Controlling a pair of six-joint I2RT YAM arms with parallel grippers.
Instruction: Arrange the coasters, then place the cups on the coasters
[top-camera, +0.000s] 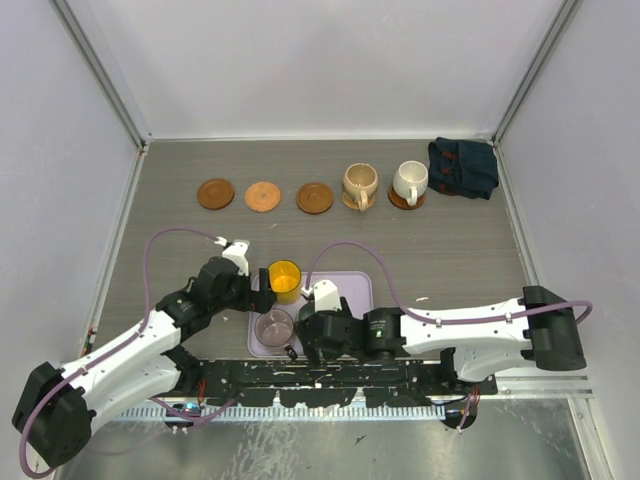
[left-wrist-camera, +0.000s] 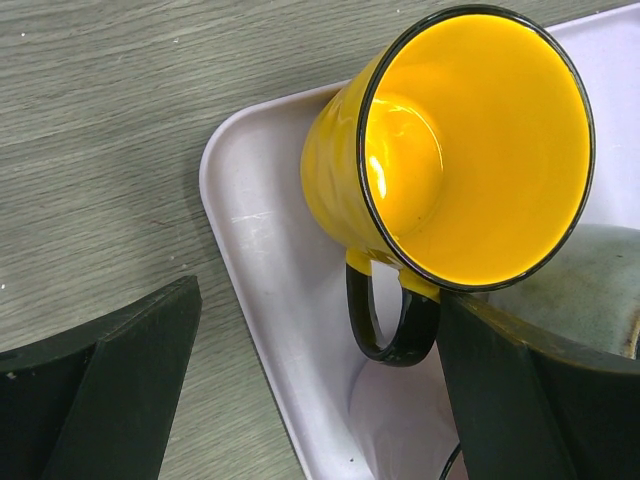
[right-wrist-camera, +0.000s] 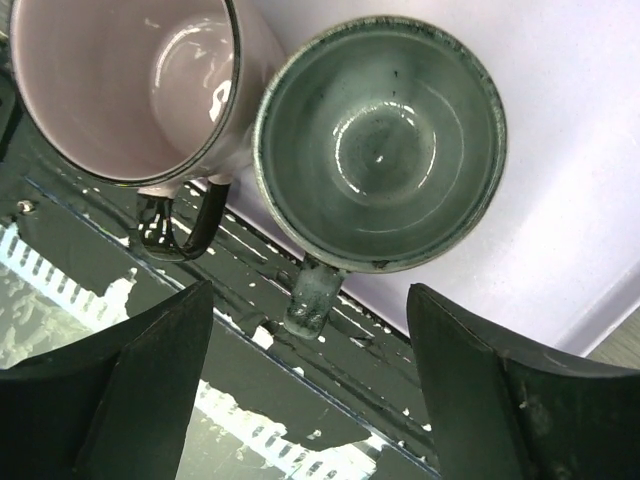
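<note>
Your left claw (left-wrist-camera: 320, 400) stands open, its fingers either side of the handle of the yellow cup (left-wrist-camera: 460, 150) on the lilac tray (left-wrist-camera: 260, 250). Your right claw (right-wrist-camera: 310, 400) is also open, over the grey-green cup (right-wrist-camera: 380, 145) beside the pink cup (right-wrist-camera: 120, 90). Along the upper counter (top-camera: 450, 250), three coasters (top-camera: 263, 196) lie bare, while the tan cup (top-camera: 360, 186) and the white cup (top-camera: 409, 182) sit on two more.
</note>
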